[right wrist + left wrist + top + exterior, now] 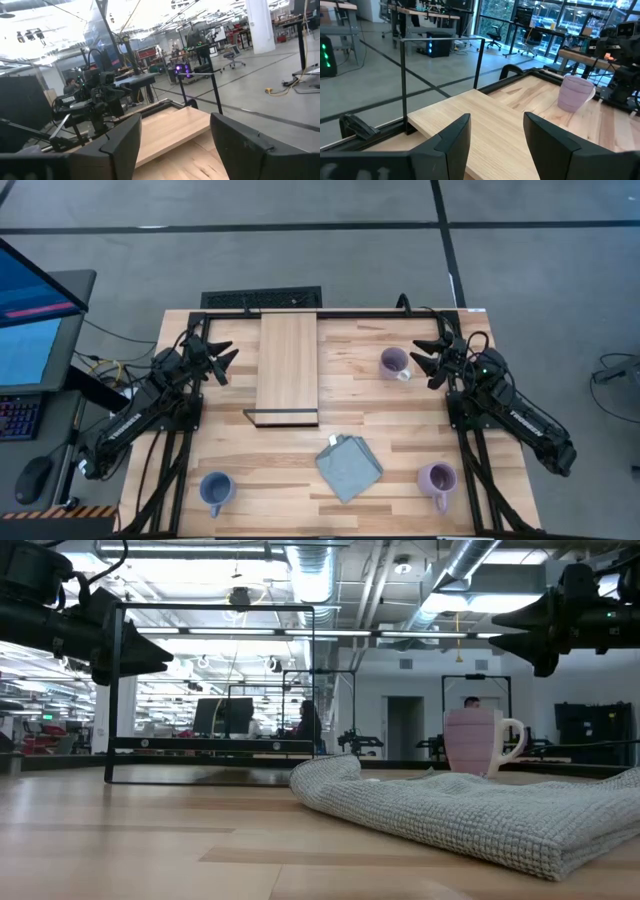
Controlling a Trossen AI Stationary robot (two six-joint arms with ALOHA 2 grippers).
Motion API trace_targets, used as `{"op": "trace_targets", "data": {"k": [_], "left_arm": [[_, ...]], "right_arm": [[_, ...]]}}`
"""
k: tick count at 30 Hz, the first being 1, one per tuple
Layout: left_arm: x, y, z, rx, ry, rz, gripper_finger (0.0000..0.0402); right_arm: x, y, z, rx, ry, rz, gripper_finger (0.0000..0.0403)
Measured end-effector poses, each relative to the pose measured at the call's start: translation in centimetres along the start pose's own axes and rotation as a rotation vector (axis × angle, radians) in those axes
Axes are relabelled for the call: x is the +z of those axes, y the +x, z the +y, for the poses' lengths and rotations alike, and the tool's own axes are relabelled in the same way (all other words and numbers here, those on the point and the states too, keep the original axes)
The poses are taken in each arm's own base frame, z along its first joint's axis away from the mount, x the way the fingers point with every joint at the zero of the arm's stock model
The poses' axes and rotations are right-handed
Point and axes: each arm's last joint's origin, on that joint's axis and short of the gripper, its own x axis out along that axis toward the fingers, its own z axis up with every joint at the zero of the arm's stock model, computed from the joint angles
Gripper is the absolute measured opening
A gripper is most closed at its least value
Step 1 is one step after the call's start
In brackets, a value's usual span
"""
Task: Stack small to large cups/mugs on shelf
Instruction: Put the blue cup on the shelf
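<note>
Left gripper (228,361): I see it above the desk (400,430), just left of the shelf (288,365); jaws apart, holding nothing.
Right gripper (421,357): I see it raised just beside the far purple mug (393,363), not touching; jaws wide, holding nothing.
Shelf: bare on top, at the desk's far middle.
Blue mug (215,490): upright at the near left corner.
Near purple mug (437,479): upright at the near right.
Cloth (349,468): folded, lying between the two near mugs.
</note>
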Motion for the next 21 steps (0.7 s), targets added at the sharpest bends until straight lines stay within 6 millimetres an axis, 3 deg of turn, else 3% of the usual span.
{"op": "trace_targets", "data": {"k": [21], "left_arm": [[0.0,0.0,0.0,0.001,0.0,0.0,0.0174]], "right_arm": [[0.02,0.0,0.01,0.002,-0.01,-0.001,0.026]]}}
